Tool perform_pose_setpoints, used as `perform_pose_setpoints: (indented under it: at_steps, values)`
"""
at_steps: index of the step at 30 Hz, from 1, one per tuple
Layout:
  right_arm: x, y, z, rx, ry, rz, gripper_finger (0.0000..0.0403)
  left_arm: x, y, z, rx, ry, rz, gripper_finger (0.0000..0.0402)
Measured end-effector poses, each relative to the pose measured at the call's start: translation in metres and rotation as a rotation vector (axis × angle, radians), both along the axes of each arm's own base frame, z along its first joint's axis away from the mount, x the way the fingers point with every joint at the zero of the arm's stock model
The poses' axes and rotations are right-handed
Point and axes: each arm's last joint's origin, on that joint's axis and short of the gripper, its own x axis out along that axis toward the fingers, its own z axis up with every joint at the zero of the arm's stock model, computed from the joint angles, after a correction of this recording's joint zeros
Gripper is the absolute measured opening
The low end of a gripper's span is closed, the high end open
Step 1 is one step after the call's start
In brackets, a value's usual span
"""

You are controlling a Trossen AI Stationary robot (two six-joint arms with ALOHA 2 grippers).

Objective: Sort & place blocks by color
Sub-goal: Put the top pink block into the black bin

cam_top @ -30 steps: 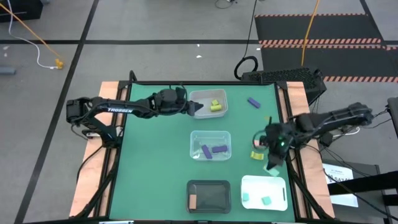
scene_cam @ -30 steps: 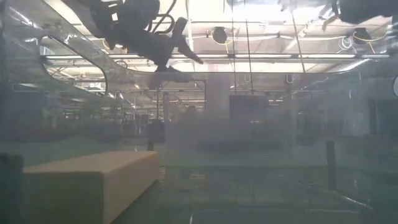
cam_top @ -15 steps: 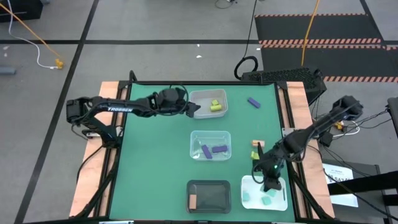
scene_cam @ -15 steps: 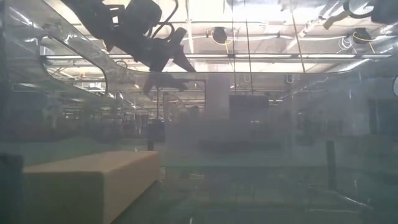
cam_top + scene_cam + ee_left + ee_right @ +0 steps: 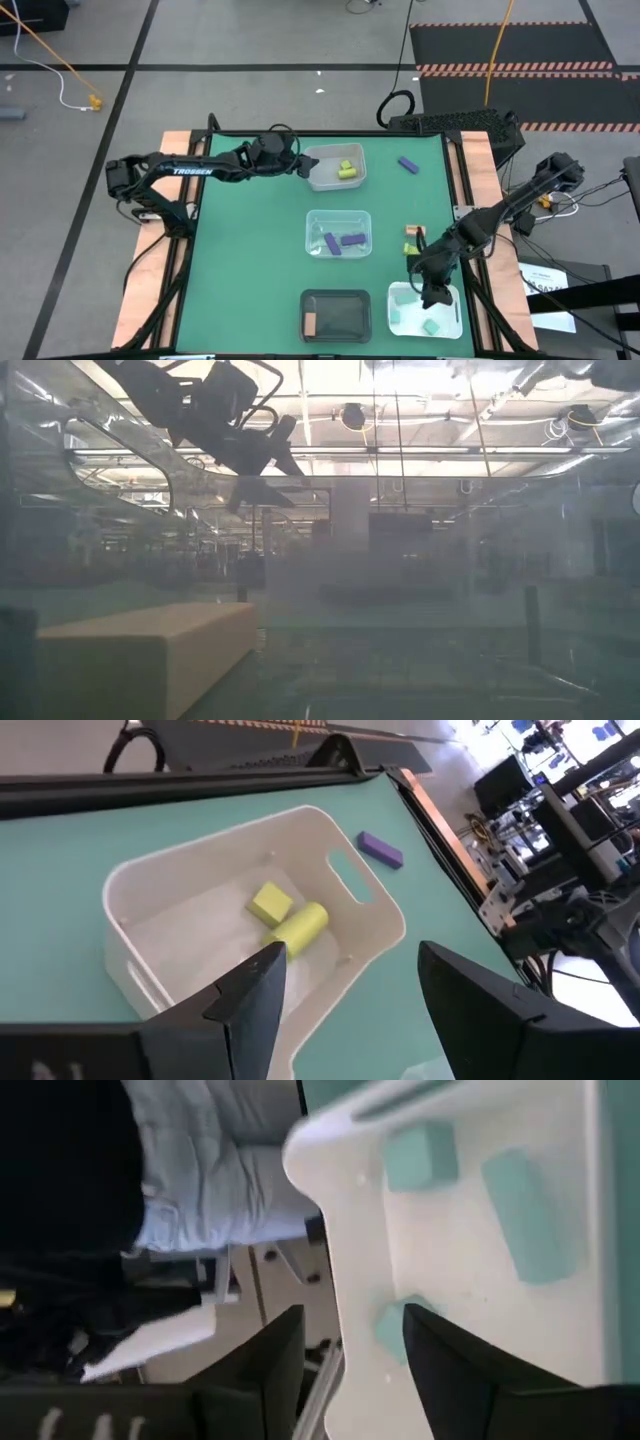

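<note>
The left gripper (image 5: pixel 303 167) hangs released over the left rim of the far white tray (image 5: pixel 325 181), which holds two yellow blocks (image 5: pixel 288 919). Mid-table, the clear tray (image 5: pixel 312 222) holds two purple blocks (image 5: pixel 342 241), and the black tray (image 5: pixel 336 296) at the near edge holds an orange block (image 5: pixel 310 324). A third purple block (image 5: pixel 407 164) lies loose near the far right corner; a yellow and an orange block (image 5: pixel 411 233) lie by the right edge. The right gripper (image 5: pixel 434 297), fingers apart and empty, hovers over the near white tray (image 5: pixel 394 293), where three mint blocks (image 5: pixel 527 1200) lie.
</note>
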Motion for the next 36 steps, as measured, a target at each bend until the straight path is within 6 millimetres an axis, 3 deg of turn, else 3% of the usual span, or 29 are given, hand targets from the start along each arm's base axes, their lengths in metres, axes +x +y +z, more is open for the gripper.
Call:
perform_pose_setpoints:
  at_steps: [8,18,21,26,36]
  values:
    - [-0.007,-0.016,0.022,-0.085,-0.226,-0.205,0.0158,-0.014,0.018,-0.009,0.203,0.204,-0.077,0.0227]
    - [-0.014,-0.056,0.033,-0.260,-0.368,-0.395,0.0158,-0.049,0.032,-0.035,0.611,0.896,-0.427,0.0227]
    - [-0.015,-0.066,0.033,-0.313,-0.386,-0.406,0.0158,-0.058,0.038,-0.038,0.706,1.027,-0.567,0.0227]
    - [-0.012,-0.080,0.033,-0.390,-0.437,-0.418,0.0157,-0.067,0.049,-0.038,0.812,1.105,-0.688,0.0227]
    - [-0.011,-0.098,0.031,-0.525,-0.469,-0.411,0.0157,-0.071,0.057,-0.041,0.834,1.033,-0.800,0.0227]
